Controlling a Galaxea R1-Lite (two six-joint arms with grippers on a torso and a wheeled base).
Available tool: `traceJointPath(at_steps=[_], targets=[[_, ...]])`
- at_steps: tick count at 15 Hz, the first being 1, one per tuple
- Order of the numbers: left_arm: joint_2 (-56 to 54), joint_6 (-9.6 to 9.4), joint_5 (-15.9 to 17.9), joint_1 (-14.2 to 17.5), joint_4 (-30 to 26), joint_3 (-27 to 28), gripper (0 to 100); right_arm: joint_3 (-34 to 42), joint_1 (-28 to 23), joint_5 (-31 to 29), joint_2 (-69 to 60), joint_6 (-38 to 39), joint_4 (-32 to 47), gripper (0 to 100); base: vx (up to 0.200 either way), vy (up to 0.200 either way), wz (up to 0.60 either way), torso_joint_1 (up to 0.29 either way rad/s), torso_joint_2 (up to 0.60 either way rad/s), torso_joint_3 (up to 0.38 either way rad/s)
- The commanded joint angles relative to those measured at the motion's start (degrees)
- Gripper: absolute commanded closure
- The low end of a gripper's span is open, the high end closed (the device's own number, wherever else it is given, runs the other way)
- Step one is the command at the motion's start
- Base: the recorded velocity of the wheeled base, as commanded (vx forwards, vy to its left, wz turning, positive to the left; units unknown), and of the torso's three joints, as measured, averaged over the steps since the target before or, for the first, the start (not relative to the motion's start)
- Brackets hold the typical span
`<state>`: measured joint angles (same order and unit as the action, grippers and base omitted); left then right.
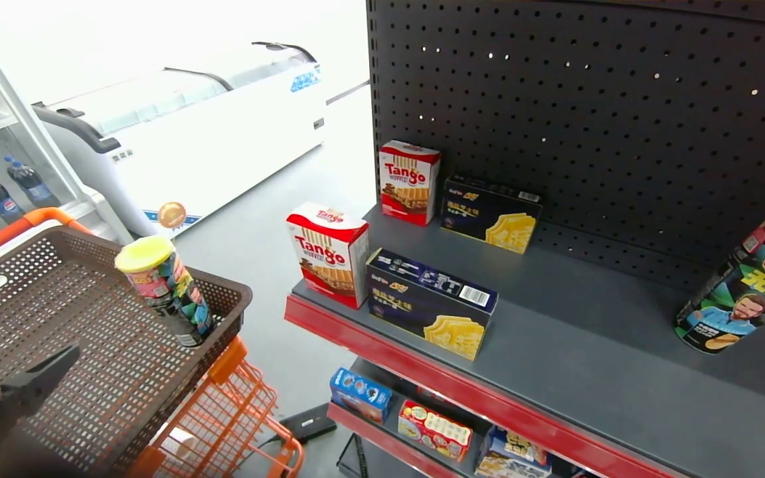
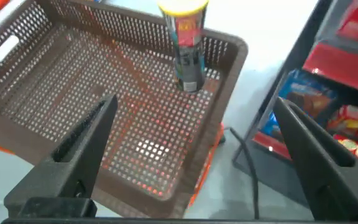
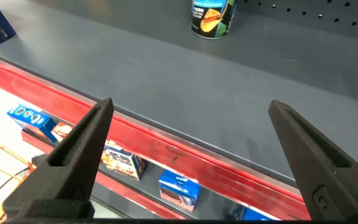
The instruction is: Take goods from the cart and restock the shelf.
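The chip can [image 1: 165, 292] stands upright in the brown basket [image 1: 90, 345] on top of the orange cart [image 1: 236, 411], close to the basket's corner on the shelf side. Its yellow lid is up, so its long axis is vertical. The left hand [image 2: 194, 102] hangs over the basket's near part with its fingers spread wide and nothing between them. The can lies straight ahead of it, across the mesh floor, and the two do not touch. The right hand [image 3: 191, 104], also wide and empty, is over the shelf [image 1: 588, 332], near a second can [image 1: 748, 285] already placed there and well apart from the cart. The left arm is plainly the nearer one, and I judge a sideways grip around the can's body suits best.
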<state>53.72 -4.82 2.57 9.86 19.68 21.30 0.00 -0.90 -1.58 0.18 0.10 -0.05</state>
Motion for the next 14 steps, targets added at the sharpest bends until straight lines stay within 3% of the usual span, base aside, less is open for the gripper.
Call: traceJointPath(at_steps=[1, 3, 4, 5, 7, 11, 14], targets=[[13.86, -2.66, 2.09, 3.32, 2.82, 0.76, 0, 0.0, 0.02, 0.0, 0.08, -0.01, -0.04, 0, 0.0, 0.0, 0.0, 0.0, 0.0, 0.0], [23.09, -2.66, 2.44, 2.97, 14.16, -0.91, 0, 0.0, 0.02, 0.0, 0.08, -0.01, -0.04, 0, 0.0, 0.0, 0.0, 0.0, 0.0, 0.0], [23.53, -2.74, 2.53, 2.88, 15.22, -1.08, 0, 0.0, 0.02, 0.0, 0.08, -0.01, -0.04, 0, 0.0, 0.0, 0.0, 0.0, 0.0, 0.0], [32.85, -2.83, 2.53, 2.88, 30.69, -3.02, 0, 0.0, 0.02, 0.0, 0.08, -0.01, -0.04, 0, 0.0, 0.0, 0.0, 0.0, 0.0, 0.0], [40.49, -2.13, 2.53, 2.88, 43.17, -3.72, 0, 0.0, 0.02, 0.0, 0.08, -0.01, -0.04, 0, 0.0, 0.0, 0.0, 0.0, 0.0, 0.0], [51.13, -2.04, 2.44, 3.15, 54.24, -0.82, 0, 0.0, 0.02, 0.0, 0.08, -0.01, -0.04, 0, 0.0, 0.0, 0.0, 0.0, 0.0, 0.0], [57.72, -2.04, 2.44, 2.44, 58.9, 3.49, 0, 0.0, 0.02, 0.0, 0.08, -0.01, -0.04, 0, 0.0, 0.0, 0.0, 0.0, 0.0, 0.0]])
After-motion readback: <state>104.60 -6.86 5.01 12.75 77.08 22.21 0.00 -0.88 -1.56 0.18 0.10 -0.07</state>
